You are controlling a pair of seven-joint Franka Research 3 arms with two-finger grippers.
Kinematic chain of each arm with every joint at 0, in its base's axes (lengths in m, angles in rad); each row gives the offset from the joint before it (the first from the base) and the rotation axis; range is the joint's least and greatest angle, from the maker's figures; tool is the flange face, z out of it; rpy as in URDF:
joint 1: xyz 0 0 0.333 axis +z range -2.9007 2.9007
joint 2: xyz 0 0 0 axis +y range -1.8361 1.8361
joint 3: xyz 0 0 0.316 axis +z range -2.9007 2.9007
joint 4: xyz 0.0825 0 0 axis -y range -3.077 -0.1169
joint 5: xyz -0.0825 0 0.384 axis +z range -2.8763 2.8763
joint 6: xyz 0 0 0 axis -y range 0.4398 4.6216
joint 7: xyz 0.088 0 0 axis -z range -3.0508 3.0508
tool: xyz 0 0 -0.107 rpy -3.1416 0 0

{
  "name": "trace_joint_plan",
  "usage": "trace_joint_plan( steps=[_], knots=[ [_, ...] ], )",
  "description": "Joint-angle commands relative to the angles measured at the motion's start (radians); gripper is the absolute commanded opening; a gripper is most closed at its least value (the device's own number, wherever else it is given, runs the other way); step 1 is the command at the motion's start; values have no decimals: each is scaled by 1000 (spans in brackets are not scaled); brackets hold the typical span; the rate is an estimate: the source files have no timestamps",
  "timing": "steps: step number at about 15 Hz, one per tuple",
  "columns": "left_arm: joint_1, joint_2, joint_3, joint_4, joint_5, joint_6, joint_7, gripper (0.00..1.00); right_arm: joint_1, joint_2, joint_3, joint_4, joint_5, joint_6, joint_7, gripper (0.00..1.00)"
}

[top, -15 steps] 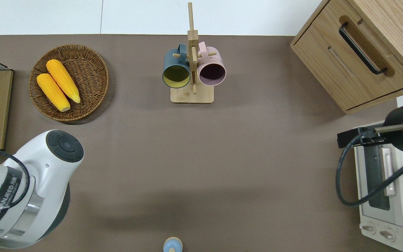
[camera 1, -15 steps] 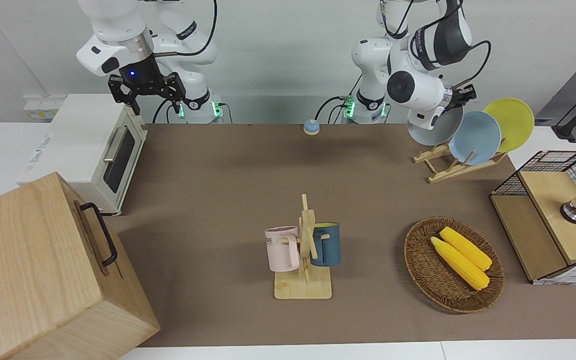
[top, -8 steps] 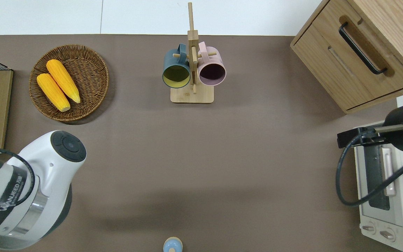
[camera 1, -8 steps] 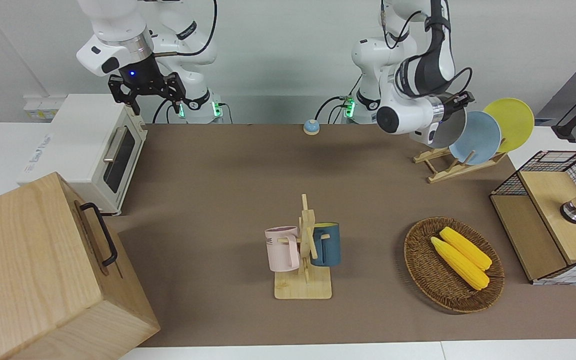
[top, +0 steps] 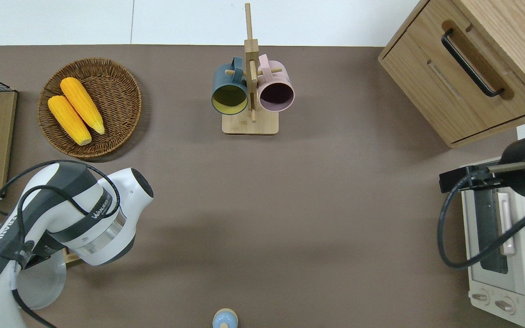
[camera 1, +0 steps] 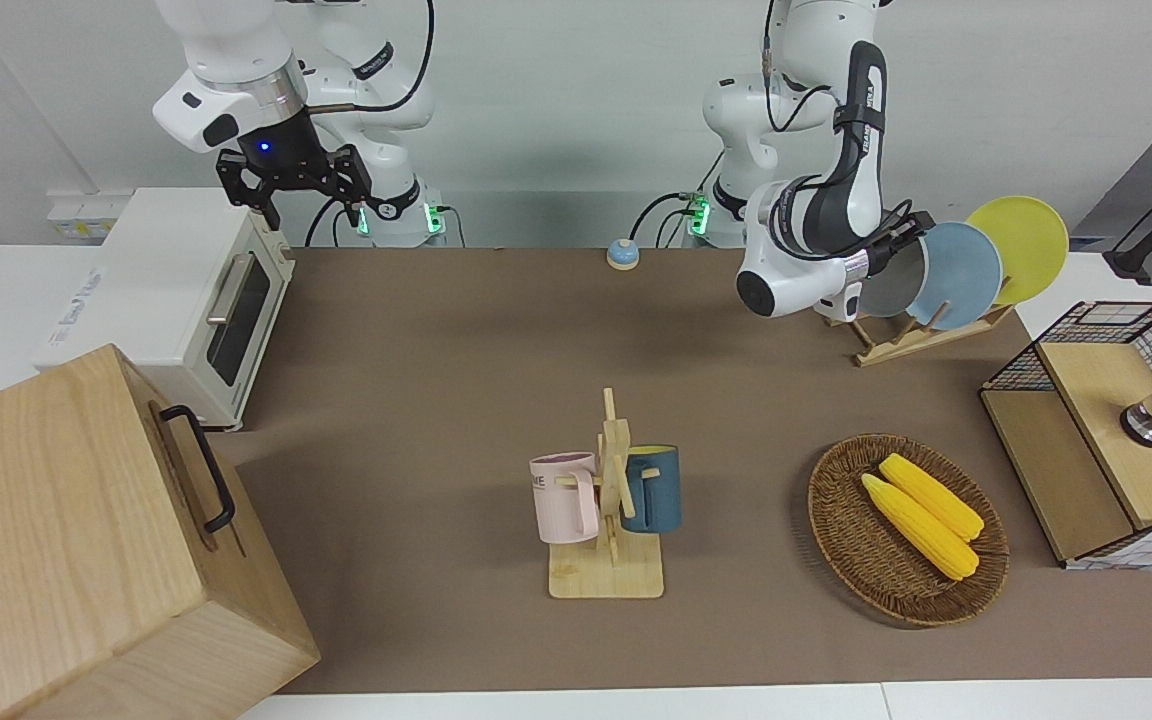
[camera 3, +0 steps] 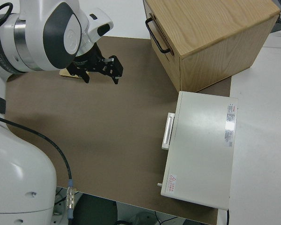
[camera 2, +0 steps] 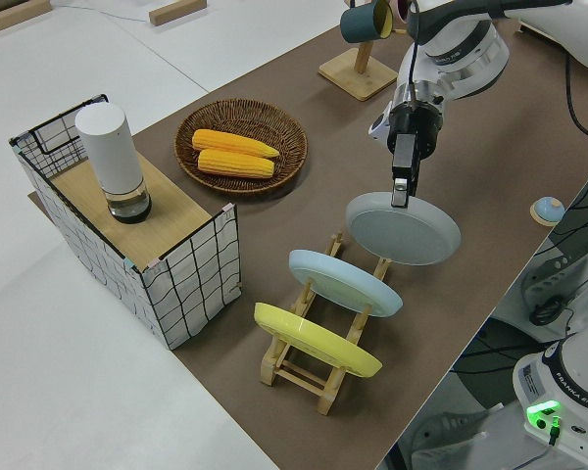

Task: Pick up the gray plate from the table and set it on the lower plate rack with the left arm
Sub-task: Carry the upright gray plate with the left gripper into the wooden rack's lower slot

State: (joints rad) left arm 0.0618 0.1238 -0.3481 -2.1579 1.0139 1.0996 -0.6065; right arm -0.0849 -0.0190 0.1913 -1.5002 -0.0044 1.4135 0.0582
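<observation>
Over the lower plate rack (camera 2: 325, 338), left hand (camera 2: 402, 186) pinches the gray plate (camera 2: 404, 228) by its rim, plate tilted, hanging above the rack end nearest the robots, beside the blue plate (camera 2: 345, 282). Yellow plate (camera 2: 317, 341) sits next. Right hand (camera 1: 293, 183) parked, fingers apart, empty.

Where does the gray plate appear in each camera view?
Front: gray plate, beside the blue plate.
Overhead: bottom corner, under the left arm.
Left side: centre, over the lower plate rack.
Right side: not in view.
Shared landmark: the corn basket.
</observation>
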Motion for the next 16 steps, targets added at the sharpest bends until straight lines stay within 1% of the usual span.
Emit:
trace_joint_plan(
  steps=[1,3,6,10,16],
  knots=[
    [-4,46,3,7,29,-24,-51,0,-7,-2,7,6,7,-14,0,987],
    [0,72,4,18,31,-23,-70,0,-7,-2,7,6,7,-14,0,987],
    [4,95,12,23,58,-12,-75,0,-7,-2,7,6,7,-14,0,990],
    [6,120,14,32,58,2,-84,0,-7,-2,7,6,7,-14,0,987],
    [12,128,15,52,49,28,-79,0,-7,-2,7,6,7,-14,0,990]
  ],
)
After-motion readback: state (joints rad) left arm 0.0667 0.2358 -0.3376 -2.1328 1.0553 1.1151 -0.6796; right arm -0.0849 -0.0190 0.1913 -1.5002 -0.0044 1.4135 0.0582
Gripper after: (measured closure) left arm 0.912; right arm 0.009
